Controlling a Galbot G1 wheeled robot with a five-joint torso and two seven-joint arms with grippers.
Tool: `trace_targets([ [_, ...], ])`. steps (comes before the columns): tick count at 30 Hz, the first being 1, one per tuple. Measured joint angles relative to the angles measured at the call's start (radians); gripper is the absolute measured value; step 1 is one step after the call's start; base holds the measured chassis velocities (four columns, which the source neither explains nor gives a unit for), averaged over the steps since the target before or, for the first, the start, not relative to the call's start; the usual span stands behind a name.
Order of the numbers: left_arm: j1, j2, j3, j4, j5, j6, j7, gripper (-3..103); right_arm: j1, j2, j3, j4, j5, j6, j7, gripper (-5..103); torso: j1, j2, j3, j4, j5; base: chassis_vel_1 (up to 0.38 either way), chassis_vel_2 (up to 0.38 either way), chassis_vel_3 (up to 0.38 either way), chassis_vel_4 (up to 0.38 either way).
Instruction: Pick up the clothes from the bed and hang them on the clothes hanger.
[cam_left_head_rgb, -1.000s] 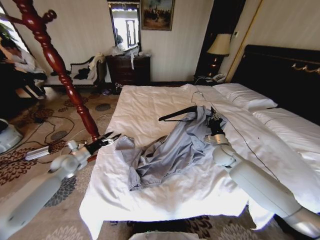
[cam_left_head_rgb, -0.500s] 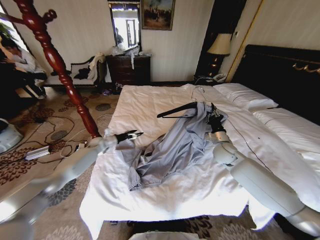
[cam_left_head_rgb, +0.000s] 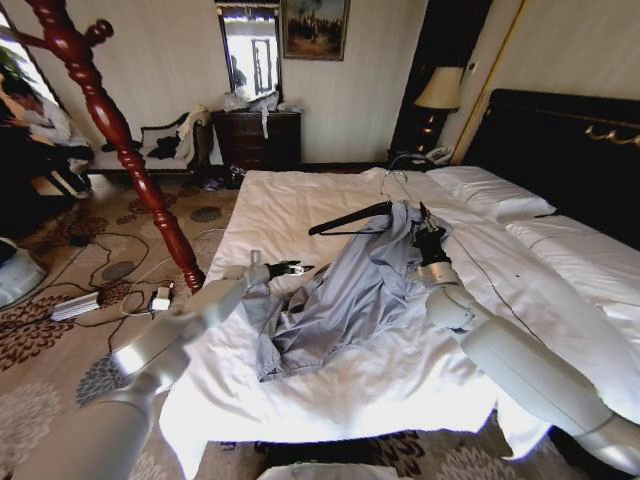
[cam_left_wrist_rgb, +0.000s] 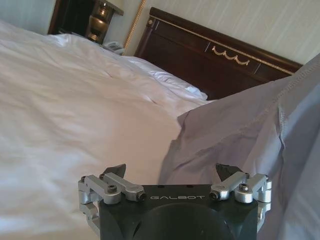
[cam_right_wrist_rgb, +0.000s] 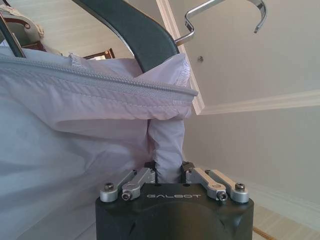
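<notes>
The clothes (cam_left_head_rgb: 345, 300), a light grey-blue jacket, lie crumpled across the middle of the bed (cam_left_head_rgb: 300, 210) with its white duvet. Their upper end is raised. A black clothes hanger (cam_left_head_rgb: 350, 218) sits inside that raised end, its thin hook (cam_left_head_rgb: 396, 182) pointing up, toward the far wall. My right gripper (cam_left_head_rgb: 428, 236) holds this end up; in the right wrist view it (cam_right_wrist_rgb: 169, 171) is shut on a fold of the clothes (cam_right_wrist_rgb: 75, 130) just below the clothes hanger (cam_right_wrist_rgb: 130, 30). My left gripper (cam_left_head_rgb: 290, 268) hovers over the duvet at the garment's left edge, open (cam_left_wrist_rgb: 171, 172), with the clothes (cam_left_wrist_rgb: 260, 125) just ahead of it.
A tall reddish-brown wooden coat stand (cam_left_head_rgb: 120, 140) rises from the carpet left of the bed. Cables and a power strip (cam_left_head_rgb: 75, 305) lie on the floor there. A dark dresser (cam_left_head_rgb: 258, 138) and a chair with dark clothes (cam_left_head_rgb: 170, 145) stand at the far wall. White pillows (cam_left_head_rgb: 490, 192) rest against the black headboard (cam_left_head_rgb: 570, 150).
My left arm has swung right, from beside the bed to over the duvet at the garment's edge. The right gripper has lifted the hanger end slightly.
</notes>
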Motion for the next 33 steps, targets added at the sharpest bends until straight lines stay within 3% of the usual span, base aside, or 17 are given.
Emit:
trace_targets([
  [5, -0.007, -0.057, -0.033, 0.049, 0.036, 0.018, 0.008, 100, -0.002, -0.002, 0.001, 0.020, 0.002, 0.006, 0.002, 20, 0.000, 0.000, 0.000, 0.0005, -0.0002, 0.000, 0.000, 0.000, 0.000],
  [18, -0.011, -0.090, -0.074, 0.106, 0.064, 0.039, 0.016, 100, -0.002, -0.029, 0.002, 0.098, 0.010, 0.026, 0.002, 20, 0.000, 0.000, 0.000, 0.0005, -0.0004, 0.000, 0.000, 0.000, 0.000],
  [22, -0.002, -0.105, -0.102, 0.105, 0.049, 0.013, -0.024, 101, -0.004, -0.030, 0.001, 0.099, 0.009, 0.030, 0.002, 20, 0.000, 0.000, 0.000, 0.0002, -0.0004, 0.000, 0.000, 0.000, 0.000],
  [26, -0.001, -0.103, -0.115, 0.091, 0.034, -0.001, -0.044, 80, -0.006, -0.030, 0.002, 0.100, 0.008, 0.031, 0.002, 20, 0.000, 0.000, 0.000, 0.0004, -0.0004, 0.000, 0.000, 0.000, 0.000],
  [31, 0.003, -0.091, -0.114, 0.073, 0.017, -0.007, -0.057, 69, -0.015, -0.030, 0.002, 0.101, 0.009, 0.031, 0.002, 20, 0.000, 0.000, 0.000, 0.0004, -0.0004, 0.000, 0.000, 0.000, 0.000],
  [33, 0.008, -0.083, -0.102, 0.063, 0.008, -0.008, -0.057, 58, -0.020, -0.030, 0.002, 0.103, 0.010, 0.031, 0.002, 20, 0.000, 0.000, 0.000, 0.0004, -0.0003, 0.000, 0.000, 0.000, 0.000],
])
